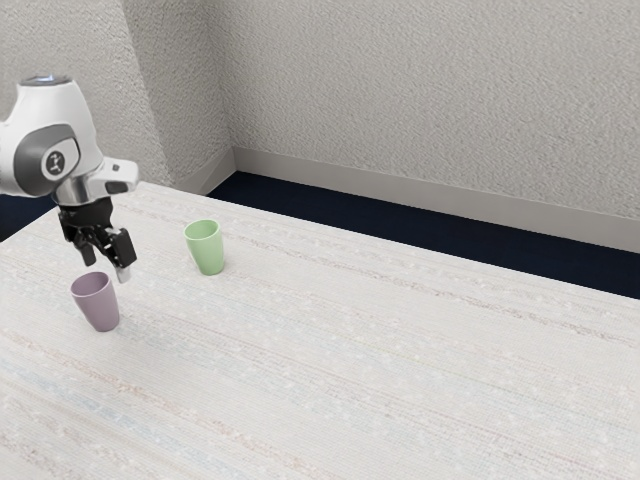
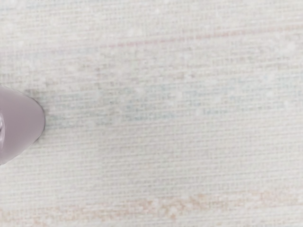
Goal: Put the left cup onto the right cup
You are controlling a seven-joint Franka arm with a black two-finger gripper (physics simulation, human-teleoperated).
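You have two cups on the table (image 1: 400, 350). One purple cup (image 1: 96, 302) stands upright at the exterior view's left, and one green cup (image 1: 205, 247) stands upright, apart to its right. Your one gripper (image 1: 108, 266) hovers just above the purple cup's rim, fingers spread, grasping nothing.

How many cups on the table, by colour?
purple cup: 1
green cup: 1
Total: 2 cups, both upright on the table and standing apart.
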